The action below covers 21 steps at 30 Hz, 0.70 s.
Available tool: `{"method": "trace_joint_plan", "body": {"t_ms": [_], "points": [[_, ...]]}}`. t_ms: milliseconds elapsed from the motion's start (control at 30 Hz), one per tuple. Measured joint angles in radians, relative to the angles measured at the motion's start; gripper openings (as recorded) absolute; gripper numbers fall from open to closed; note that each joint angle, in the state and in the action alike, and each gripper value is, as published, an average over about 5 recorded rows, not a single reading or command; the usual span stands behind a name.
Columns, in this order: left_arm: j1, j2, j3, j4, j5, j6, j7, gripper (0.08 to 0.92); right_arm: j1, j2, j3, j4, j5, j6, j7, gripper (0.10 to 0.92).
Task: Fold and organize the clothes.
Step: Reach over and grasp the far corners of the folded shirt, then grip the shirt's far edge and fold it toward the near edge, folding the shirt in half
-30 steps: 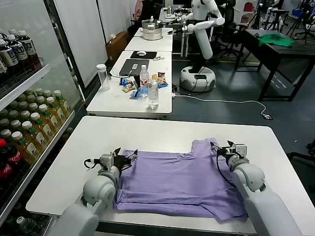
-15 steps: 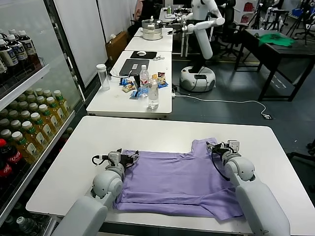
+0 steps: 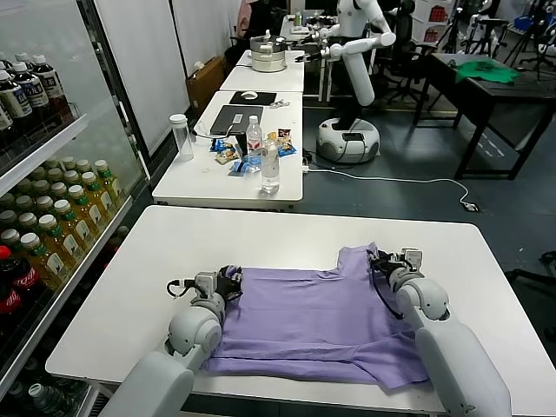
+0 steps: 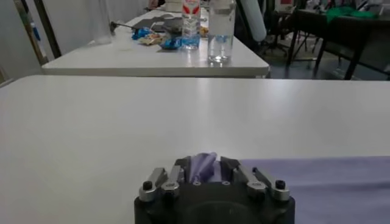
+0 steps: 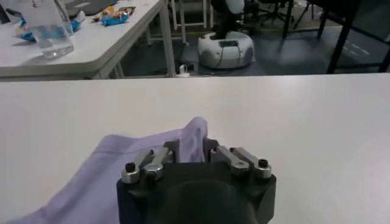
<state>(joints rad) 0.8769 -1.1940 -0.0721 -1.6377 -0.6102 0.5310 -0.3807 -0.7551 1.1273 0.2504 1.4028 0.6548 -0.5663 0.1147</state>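
T-shirt (image 3: pixel 317 317): lavender, short-sleeved, thin soft fabric, spread flat on the near half of the white tabletop (image 3: pixel 287 230), closer to the near edge than the far one; hem side toward the left edge, a sleeve bunched at the near right corner of the cloth.
Writing: none legible on the shirt; bottle labels on the shelf and far table are too small to read.
Left gripper (image 3: pixel 229 276): at the shirt's far left corner, fingers closed on a pinch of the fabric; the left wrist view shows a purple fold (image 4: pixel 202 165) standing up between them.
Left arm: low over the tabletop, forearm reaching in from the near edge.
Right gripper (image 3: pixel 379 260): at the shirt's far right corner, fingers clamped on the fabric; the right wrist view shows the cloth (image 5: pixel 194 137) raised in a peak between them.
Right arm: stretched forward from the near right, wrist just above the surface.
Beyond: a second table (image 3: pixel 208 178) with water bottles (image 3: pixel 270 165), snack packets and a laptop; drinks shelves (image 3: pixel 43 226) along the left; another robot (image 3: pixel 352 52) standing farther back; green cloth (image 3: pixel 486 69) on a dark table.
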Motion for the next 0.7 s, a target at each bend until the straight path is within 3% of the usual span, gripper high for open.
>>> {"method": "trace_joint_plan", "body": {"t_ms": [100,300,700], "points": [[0.015,0.007,-0.007,-0.015,-0.009,-0.024,0.005,0.229,-0.014,-0.007,-0.002,0.025,0.002,0.009,-0.019,0.136],[0.059,0.022,-0.024,-0.084,-0.036,-0.079,0.013,0.098,-0.053,-0.030,0.014,0.105,0.007,0.035,-0.039,0.116],[0.198,0.060,-0.067,-0.285,-0.096,-0.139,0.015,0.091,-0.233,-0.110,0.134,0.374,0.018,0.075,-0.056,0.116]]}}
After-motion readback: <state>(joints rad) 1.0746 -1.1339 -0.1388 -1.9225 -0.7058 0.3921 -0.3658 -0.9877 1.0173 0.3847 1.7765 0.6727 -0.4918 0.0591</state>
